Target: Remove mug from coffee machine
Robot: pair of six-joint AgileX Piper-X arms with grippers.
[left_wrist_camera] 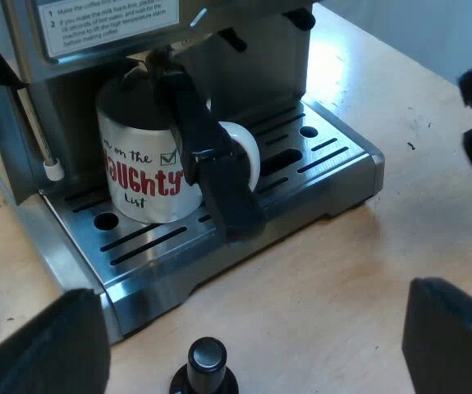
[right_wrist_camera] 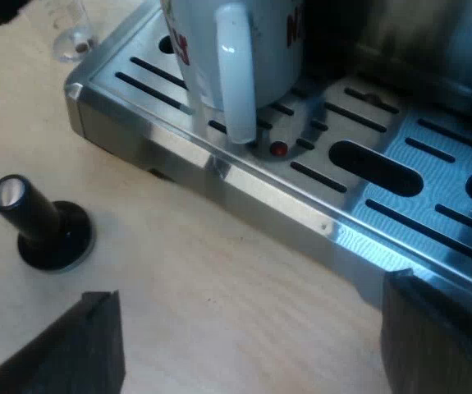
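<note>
Left wrist view: my left gripper (left_wrist_camera: 252, 316) hangs over the wooden table (left_wrist_camera: 367, 271), its fingers spread wide and holding nothing. The white mug (left_wrist_camera: 145, 172) stands on the drip tray (left_wrist_camera: 326, 156) of the espresso machine (left_wrist_camera: 88, 33), and the holder's dark handle (left_wrist_camera: 211, 172) slants across its near side. A black-knobbed tamper (left_wrist_camera: 207, 365) stands on the table near the tray.

Right wrist view: my right gripper (right_wrist_camera: 252, 336) is also spread and empty, near the tray's edge. The mug sits on the tray with its handle facing the camera. The tamper stands upright on the table, and a measuring glass (right_wrist_camera: 75, 37) stands farther off.
</note>
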